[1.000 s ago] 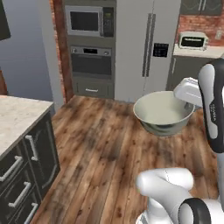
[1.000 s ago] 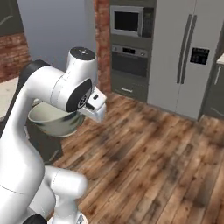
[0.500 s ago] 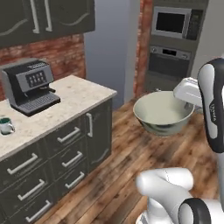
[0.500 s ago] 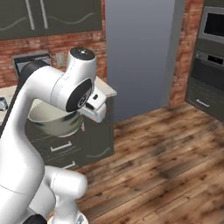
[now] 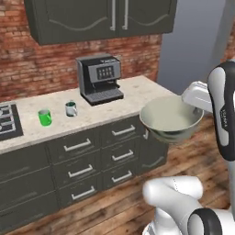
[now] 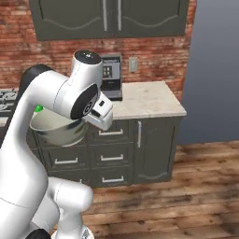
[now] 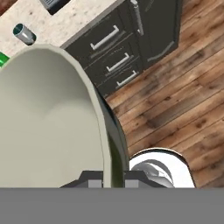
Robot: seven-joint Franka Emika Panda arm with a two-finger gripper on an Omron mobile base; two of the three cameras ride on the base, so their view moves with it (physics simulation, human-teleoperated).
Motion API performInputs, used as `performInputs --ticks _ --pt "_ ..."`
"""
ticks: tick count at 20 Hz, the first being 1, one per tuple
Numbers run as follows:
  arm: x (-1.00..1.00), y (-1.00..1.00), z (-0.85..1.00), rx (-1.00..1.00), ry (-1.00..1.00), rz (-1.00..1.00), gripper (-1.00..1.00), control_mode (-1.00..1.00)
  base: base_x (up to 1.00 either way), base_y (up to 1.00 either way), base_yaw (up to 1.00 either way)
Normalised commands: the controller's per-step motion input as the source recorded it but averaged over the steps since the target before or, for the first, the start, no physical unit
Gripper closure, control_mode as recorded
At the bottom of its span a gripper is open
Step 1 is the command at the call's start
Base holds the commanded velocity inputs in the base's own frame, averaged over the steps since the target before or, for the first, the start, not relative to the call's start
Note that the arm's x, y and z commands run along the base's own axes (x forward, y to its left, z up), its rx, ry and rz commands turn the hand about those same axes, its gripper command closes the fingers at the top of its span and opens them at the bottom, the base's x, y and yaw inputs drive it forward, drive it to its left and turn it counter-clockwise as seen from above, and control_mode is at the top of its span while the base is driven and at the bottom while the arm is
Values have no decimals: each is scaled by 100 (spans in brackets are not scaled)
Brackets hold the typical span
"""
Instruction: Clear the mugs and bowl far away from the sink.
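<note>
We find the gripper (image 7: 107, 181) clamped on the rim of the bowl (image 5: 170, 119), one finger inside the wall and one outside, holding it upright in the air in front of the counter (image 5: 133, 98), above the wooden floor (image 7: 175, 100). The green mug (image 5: 44, 117) and the silvery mug (image 5: 70, 109) stand near each other on the counter, between the stovetop (image 5: 8, 121) and the coffee machine (image 5: 99, 79). Dark drawers (image 5: 80, 158) sit below the counter
</note>
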Motion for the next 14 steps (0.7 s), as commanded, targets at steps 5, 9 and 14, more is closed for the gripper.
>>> performInputs --ticks 5,9,14 --pt "0 0 0 0 0 0 100 100 75 0 49" --pt "0 0 0 0 0 0 100 100 73 -12 36" --pt "0 0 0 0 0 0 100 100 74 -16 20"
